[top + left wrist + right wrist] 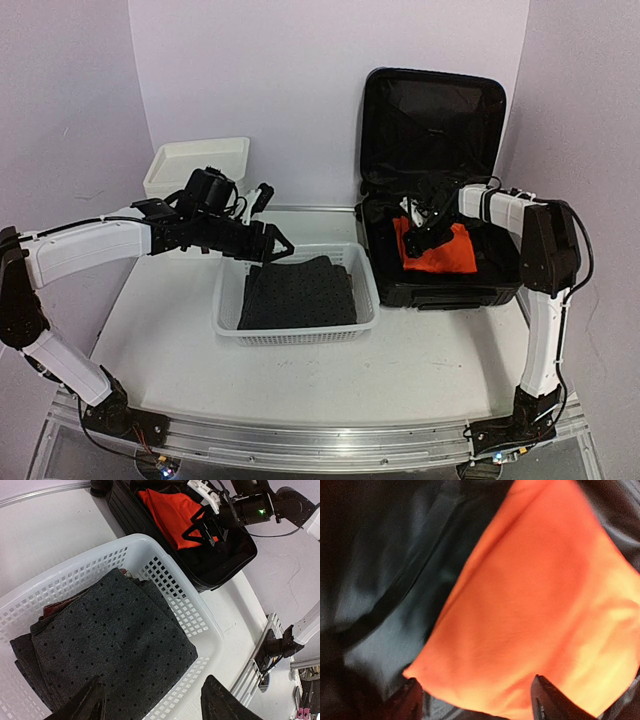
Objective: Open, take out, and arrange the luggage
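The black luggage (432, 130) stands open at the back right, lid upright, with a folded orange cloth (440, 250) in its base; the cloth also shows in the left wrist view (175, 512) and fills the right wrist view (535, 610). My right gripper (425, 238) is open, just above the orange cloth's left edge (475, 700). A folded dark grey dotted cloth (298, 292) lies in the white perforated basket (225, 310), also seen in the left wrist view (110, 640). My left gripper (275, 245) is open and empty above the basket's far edge (152, 700).
A white drawer box (195, 165) stands at the back left behind the left arm. The basket rim (215, 630) sits close to the luggage's left wall (150, 545). The white table (420, 370) lies in front of both.
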You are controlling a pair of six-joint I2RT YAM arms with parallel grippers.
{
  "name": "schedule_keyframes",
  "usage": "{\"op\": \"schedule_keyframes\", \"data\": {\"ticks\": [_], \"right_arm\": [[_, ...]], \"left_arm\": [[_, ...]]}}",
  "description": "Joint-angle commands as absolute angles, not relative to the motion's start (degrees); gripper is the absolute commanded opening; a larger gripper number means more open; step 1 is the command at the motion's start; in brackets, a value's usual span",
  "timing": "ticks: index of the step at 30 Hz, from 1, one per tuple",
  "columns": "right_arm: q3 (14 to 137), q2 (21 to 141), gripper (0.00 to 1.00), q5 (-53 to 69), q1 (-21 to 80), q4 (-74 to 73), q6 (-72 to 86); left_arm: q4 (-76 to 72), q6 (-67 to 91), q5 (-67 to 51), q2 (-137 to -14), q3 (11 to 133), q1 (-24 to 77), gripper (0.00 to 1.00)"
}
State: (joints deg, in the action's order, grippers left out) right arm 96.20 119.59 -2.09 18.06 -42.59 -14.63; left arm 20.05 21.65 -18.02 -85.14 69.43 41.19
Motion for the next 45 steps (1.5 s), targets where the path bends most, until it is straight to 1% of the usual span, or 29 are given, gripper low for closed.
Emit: {"op": "schedule_keyframes", "data": {"ticks": [1, 3, 8, 10, 17, 23, 24, 26, 29, 32, 36, 42, 44, 45], "right_arm": [[102.49, 121.48, 0.79, -9.43, 18.51, -36.39, 3.81], [104.73, 123.84, 0.86, -10.80, 18.46, -35.37, 6.17], [113.41, 130.49, 0.92, -11.38, 18.71, -36.03, 8.48], [116.09, 132.60, 0.93, -12.21, 18.85, -36.04, 8.95], [123.39, 138.86, 0.90, -14.98, 19.54, -36.36, 7.94], [130.39, 143.92, 0.81, -17.02, 20.14, -38.85, 7.95], [131.48, 144.56, 0.77, -17.51, 20.28, -39.04, 8.07], [133.76, 146.29, 0.76, -18.54, 20.59, -40.13, 7.96], [136.29, 148.27, 0.71, -21.19, 21.09, -41.37, 7.09], [137.40, 149.28, 0.62, -22.13, 21.19, -41.69, 6.77], [137.99, 149.82, 0.53, -22.14, 21.30, -41.98, 6.75], [139.33, 150.96, 0.52, -21.82, 21.36, -42.31, 7.06], [139.96, 151.44, 0.48, -21.86, 21.36, -42.36, 6.94], [140.39, 151.66, 0.45, -21.73, 21.40, -42.48, 6.94]], "left_arm": [[18.70, 22.06, -18.72, -84.47, 71.29, 40.93, 0.66], [18.72, 22.06, -18.72, -84.20, 71.01, 40.88, 0.66], [18.69, 21.80, -18.05, -82.80, 69.72, 40.87, 0.66], [18.70, 21.72, -17.94, -82.23, 69.35, 40.87, 0.66], [18.69, 21.51, -17.84, -81.60, 68.74, 40.83, 0.66], [18.72, 21.42, -17.97, -81.22, 68.48, 40.69, 0.66], [18.72, 21.44, -17.91, -81.13, 68.47, 40.69, 0.66], [18.72, 21.41, -18.08, -81.00, 68.47, 40.69, 0.66], [18.70, 21.39, -17.97, -80.71, 68.26, 40.70, 0.66], [18.72, 21.38, -17.83, -80.39, 68.08, 40.66, 0.66], [18.72, 21.44, -17.90, -80.08, 67.86, 40.61, 0.66], [18.72, 21.45, -18.11, -80.17, 67.87, 40.61, 0.66], [18.72, 21.44, -18.06, -79.95, 67.67, 40.56, 0.66], [18.72, 21.52, -17.96, -79.83, 67.53, 40.60, 0.66]]}}
